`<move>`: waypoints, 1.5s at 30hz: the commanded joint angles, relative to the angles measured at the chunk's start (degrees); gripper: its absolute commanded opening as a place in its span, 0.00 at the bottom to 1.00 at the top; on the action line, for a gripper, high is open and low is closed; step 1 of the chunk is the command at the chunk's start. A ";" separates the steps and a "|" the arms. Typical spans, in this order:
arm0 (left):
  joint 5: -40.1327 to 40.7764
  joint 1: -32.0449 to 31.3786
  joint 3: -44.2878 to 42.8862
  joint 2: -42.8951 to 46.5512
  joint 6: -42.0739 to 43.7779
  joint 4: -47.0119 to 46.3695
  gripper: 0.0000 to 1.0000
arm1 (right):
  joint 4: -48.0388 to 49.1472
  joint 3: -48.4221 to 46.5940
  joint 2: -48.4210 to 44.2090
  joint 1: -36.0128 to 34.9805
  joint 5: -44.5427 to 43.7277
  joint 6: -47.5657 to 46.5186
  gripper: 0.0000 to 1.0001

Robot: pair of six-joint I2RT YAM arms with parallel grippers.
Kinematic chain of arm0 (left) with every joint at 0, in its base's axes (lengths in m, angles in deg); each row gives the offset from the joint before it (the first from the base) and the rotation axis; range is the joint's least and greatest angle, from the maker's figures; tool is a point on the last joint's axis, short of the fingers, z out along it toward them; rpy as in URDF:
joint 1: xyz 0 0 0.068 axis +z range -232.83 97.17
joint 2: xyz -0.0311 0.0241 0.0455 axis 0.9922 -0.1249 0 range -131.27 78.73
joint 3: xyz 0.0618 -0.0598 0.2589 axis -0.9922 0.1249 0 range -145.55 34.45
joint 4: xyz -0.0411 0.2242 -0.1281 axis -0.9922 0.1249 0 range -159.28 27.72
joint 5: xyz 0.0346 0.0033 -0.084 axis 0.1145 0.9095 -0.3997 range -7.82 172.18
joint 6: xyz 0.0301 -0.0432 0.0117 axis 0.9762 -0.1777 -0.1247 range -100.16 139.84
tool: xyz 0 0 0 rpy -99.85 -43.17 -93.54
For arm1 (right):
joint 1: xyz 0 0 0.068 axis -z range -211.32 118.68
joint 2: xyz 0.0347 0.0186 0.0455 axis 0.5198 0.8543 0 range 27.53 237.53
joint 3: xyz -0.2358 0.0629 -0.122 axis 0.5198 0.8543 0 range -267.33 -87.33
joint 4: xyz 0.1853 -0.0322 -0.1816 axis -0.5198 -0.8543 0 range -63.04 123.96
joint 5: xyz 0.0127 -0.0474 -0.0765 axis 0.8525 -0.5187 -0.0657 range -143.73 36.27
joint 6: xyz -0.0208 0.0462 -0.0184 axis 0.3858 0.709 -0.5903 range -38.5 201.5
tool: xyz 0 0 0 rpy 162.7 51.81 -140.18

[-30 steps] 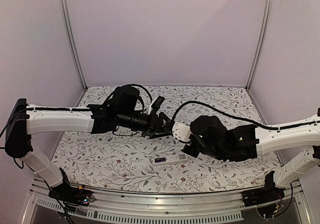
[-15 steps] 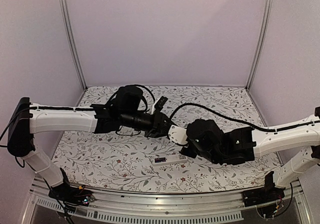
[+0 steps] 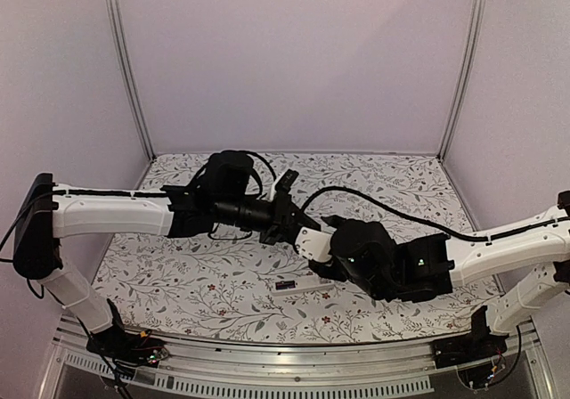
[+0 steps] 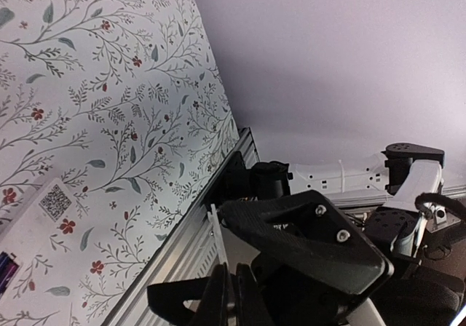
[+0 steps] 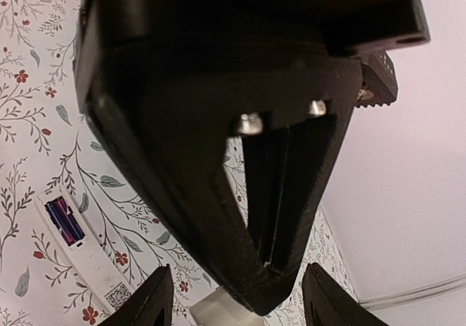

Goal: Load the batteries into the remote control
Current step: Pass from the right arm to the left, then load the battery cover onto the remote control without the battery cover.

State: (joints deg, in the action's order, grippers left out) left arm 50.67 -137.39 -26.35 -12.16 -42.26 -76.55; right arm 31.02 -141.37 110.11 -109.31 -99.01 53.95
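The white remote control (image 3: 300,284) lies on the patterned table below both grippers. In the right wrist view the remote control (image 5: 80,257) has its compartment open, and the dark batteries (image 5: 64,221) sit inside it. My left gripper (image 4: 231,269) is shut on a thin white cover piece (image 4: 218,234), held edge-on above the table. In the right wrist view this left gripper (image 5: 218,122) fills the frame, with the cover (image 5: 218,313) below its tip. My right gripper (image 5: 234,289) stands open, its fingers either side of the left gripper's tip. The two grippers meet at mid-table (image 3: 298,234).
The table (image 3: 178,283) has a floral cloth, with a metal rail (image 4: 171,249) along its near edge. Plain walls (image 3: 294,61) and two upright posts close the back. The right arm's black cable (image 3: 392,205) arches over the right half.
My left gripper has shut on the cover piece. My right gripper, shut a second ago, has opened and let go. The right arm has shifted slightly left and toward the front.
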 commanded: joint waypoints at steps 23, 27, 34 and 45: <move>2.36 5.52 32.43 12.16 -1.11 -25.09 0.00 | -10.14 8.16 -16.07 5.54 30.49 11.60 0.99; 3.02 6.31 32.88 11.00 -0.78 -24.71 0.00 | -16.06 3.49 -9.93 10.66 40.67 13.51 0.99; 1.37 9.19 34.94 9.07 -3.14 -27.18 0.00 | -17.37 -3.21 2.85 14.19 47.81 6.53 0.96; 0.89 12.61 37.06 9.61 -2.63 -25.60 0.00 | -18.53 -8.10 15.87 20.60 57.75 3.15 0.86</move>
State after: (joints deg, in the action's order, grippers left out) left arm 52.47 -126.07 9.98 -2.35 -45.37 -101.57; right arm 14.61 -147.34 122.62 -90.54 -46.68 58.80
